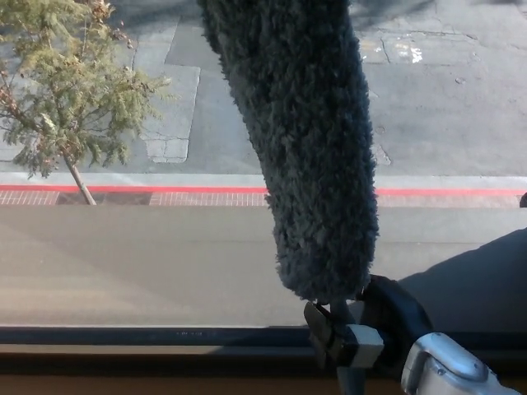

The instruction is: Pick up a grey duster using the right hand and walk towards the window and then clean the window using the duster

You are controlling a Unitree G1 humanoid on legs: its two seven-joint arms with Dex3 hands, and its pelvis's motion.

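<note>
The right hand (pixel 375 329) sits at the lower right of the frame, its black fingers closed around the short handle at the base of the duster (pixel 300 140), low against the window (pixel 123 263) just above the dark bottom frame rail (pixel 165 336). The left hand is out of sight. The duster fills the centre of the frame, standing up in front of the glass, and it looks to be in the wiping stage of the task. My main worry is the grip: the hand holds only the stub below the fluffy head, so sideways drag on the glass could twist the handle in the fingers and let the head flop or slip out. A second risk is the low hand position; a downward stroke could knock the knuckles or wrist against the rail. Whether the fibres truly press on the pane cannot be told from this view, so a stroke might also pass without cleaning. The duster's long axis runs nearly vertical, leaning slightly so its top tilts toward the upper left of the frame; the handle end points down at the hand, and the tip runs out past the top edge.
</note>
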